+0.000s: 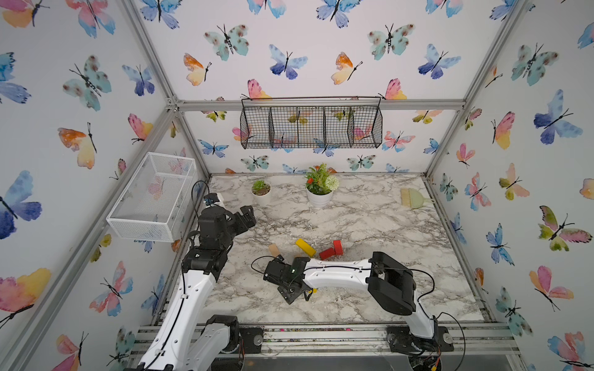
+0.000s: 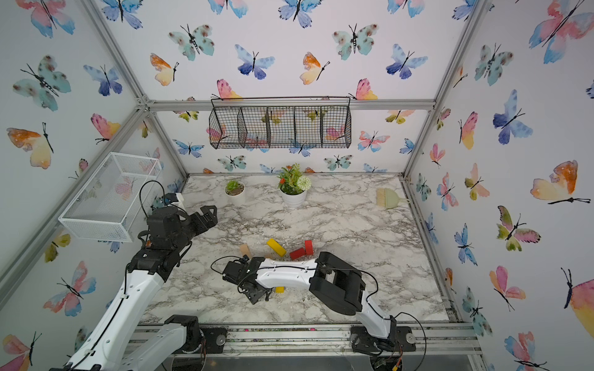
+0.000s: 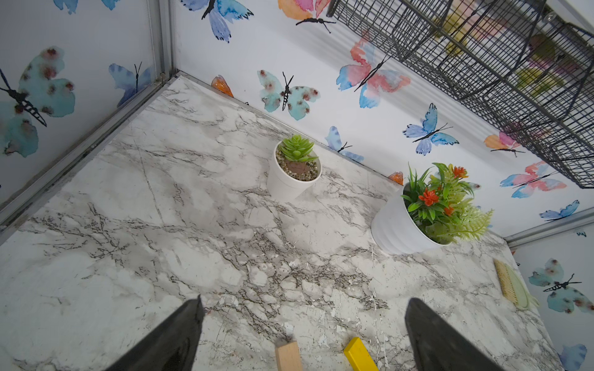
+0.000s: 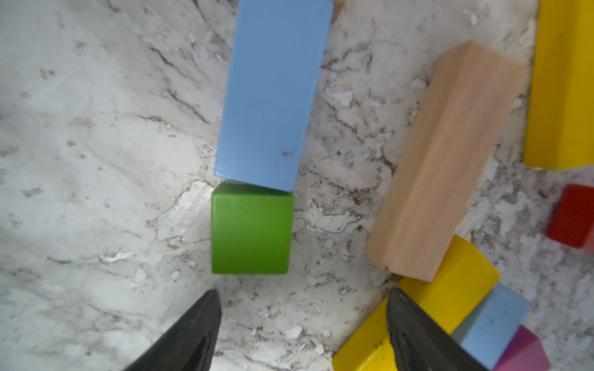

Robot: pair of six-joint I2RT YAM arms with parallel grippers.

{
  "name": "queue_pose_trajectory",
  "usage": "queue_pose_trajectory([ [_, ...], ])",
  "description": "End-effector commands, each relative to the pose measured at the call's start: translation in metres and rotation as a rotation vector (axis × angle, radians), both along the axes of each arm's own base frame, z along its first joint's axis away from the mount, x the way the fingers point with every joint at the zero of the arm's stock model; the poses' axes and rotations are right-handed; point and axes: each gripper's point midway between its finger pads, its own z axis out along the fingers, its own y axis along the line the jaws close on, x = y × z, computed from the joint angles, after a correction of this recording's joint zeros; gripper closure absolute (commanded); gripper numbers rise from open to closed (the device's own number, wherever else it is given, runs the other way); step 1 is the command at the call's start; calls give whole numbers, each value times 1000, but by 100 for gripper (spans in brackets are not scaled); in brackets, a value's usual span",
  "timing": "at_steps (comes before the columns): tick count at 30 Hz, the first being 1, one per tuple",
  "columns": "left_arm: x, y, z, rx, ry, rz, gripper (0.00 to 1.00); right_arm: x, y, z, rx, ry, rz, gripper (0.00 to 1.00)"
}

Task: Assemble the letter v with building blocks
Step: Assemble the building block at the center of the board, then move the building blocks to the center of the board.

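In the right wrist view a green cube [image 4: 251, 229] lies on the marble, and one end of a light blue bar [image 4: 273, 93] touches its far edge. Beside them lie a tan bar [image 4: 446, 160], two yellow blocks [image 4: 565, 83] [image 4: 450, 289], a short blue block [image 4: 495, 318], a magenta cube [image 4: 524, 353] and a red block [image 4: 572, 215]. My right gripper [image 4: 302, 292] hangs open just short of the green cube, holding nothing, one finger over a yellow block. In both top views its arm hides most blocks; tan [image 1: 274, 249], yellow [image 1: 305, 247] and red [image 1: 331, 250] show. My left gripper [image 1: 247, 218] is open and raised at the left.
Two white plant pots [image 1: 261, 192] [image 1: 319, 196] stand near the back wall, and a small brush [image 1: 413, 197] lies at the back right. A black wire basket [image 1: 311, 127] hangs on the back wall and a white mesh basket [image 1: 151, 199] on the left wall.
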Motion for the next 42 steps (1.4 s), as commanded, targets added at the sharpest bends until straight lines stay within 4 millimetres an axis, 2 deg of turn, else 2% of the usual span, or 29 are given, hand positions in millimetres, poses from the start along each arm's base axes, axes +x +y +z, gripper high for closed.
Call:
queue_pose_trajectory([
  [1, -1, 0, 3, -4, -17, -11, 2, 8, -5, 0, -42, -28, -3, 18],
  [8, 0, 1, 1, -3, -13, -7, 2, 12, -5, 19, 11, -61, 9, 17],
  [15, 0, 1, 0, 1, -7, -3, 2, 24, -13, 53, 65, -136, -1, 17],
  [17, 2, 1, -1, 2, -4, -6, 2, 36, -22, 65, 102, -146, -25, 16],
  [21, 7, -4, -5, -2, 23, -33, 2, 60, -42, 74, 195, -129, -68, 16],
  [23, 10, -4, -8, 0, 41, -32, 2, 80, -56, 79, 215, -146, -101, 16],
  [26, 13, -2, -11, 7, 56, -20, 2, 89, -59, 78, 202, -158, -84, 16],
  [32, 18, -1, -4, 12, 50, -10, 2, 86, -38, 60, 232, -95, -34, 16],
  [42, 19, 2, 0, 26, 51, 4, 2, 97, -22, 37, 178, -89, -25, 16],
])
